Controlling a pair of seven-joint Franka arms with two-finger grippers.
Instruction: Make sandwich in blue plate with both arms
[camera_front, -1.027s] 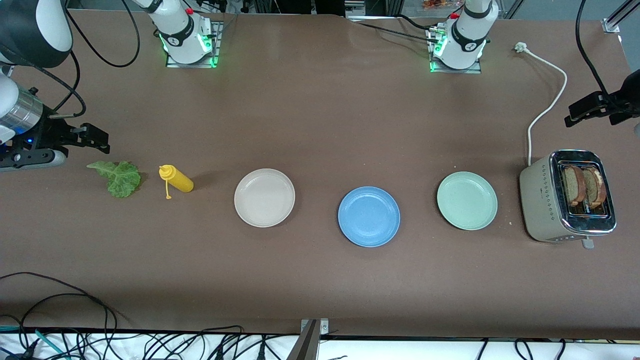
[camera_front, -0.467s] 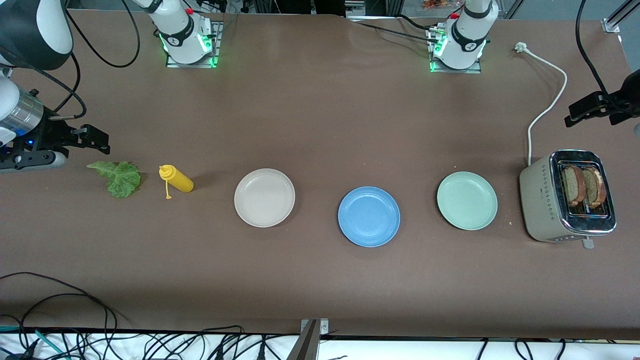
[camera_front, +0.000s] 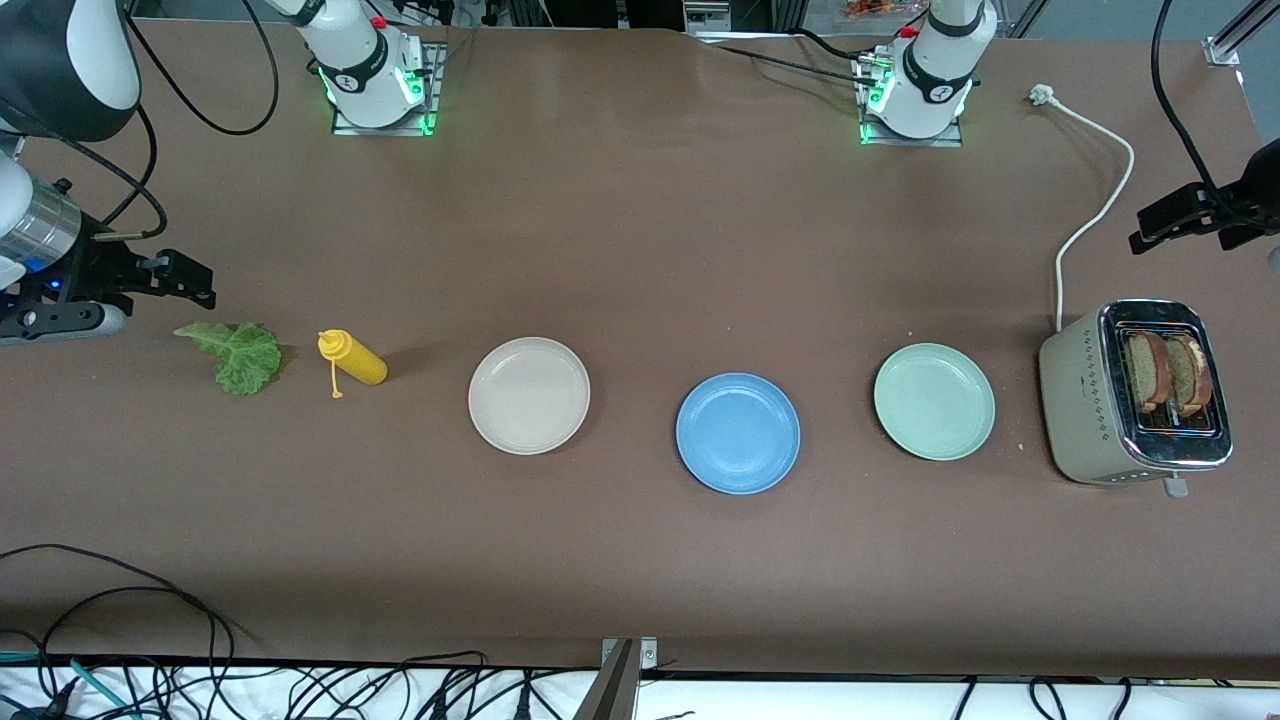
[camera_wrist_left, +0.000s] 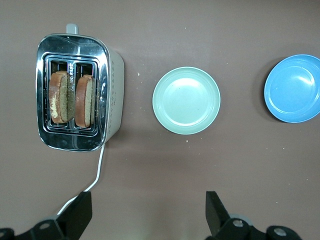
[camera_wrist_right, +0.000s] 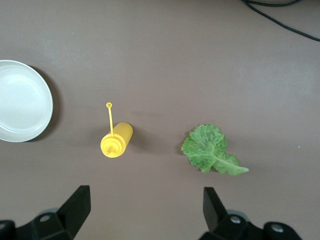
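Compared with a second ago, I see the right gripper and its arm shifted slightly toward the right arm's end of the table; nothing on the table has moved. That gripper hangs at the right arm's end, over bare table just beside the ruffled green lettuce leaf, its fingers spread wide and holding nothing. The left gripper hangs at the left arm's end, over the table near the toaster's white power cord; its fingers are likewise spread wide and empty.

Containers: the round mid-blue plate sits mid-table and holds nothing. The round beige-white plate lies beside it toward the right arm's end, the round pale mint-green plate toward the left arm's end; both hold nothing. The cream and chrome two-slot toaster stands near the mint-green plate, with one brown wholemeal bread slice upright in each slot.

The sandwich is unassembled: both slices are in the toaster, and the leaf lies flat on the table. A yellow squeeze bottle lies on its side between leaf and beige-white plate.
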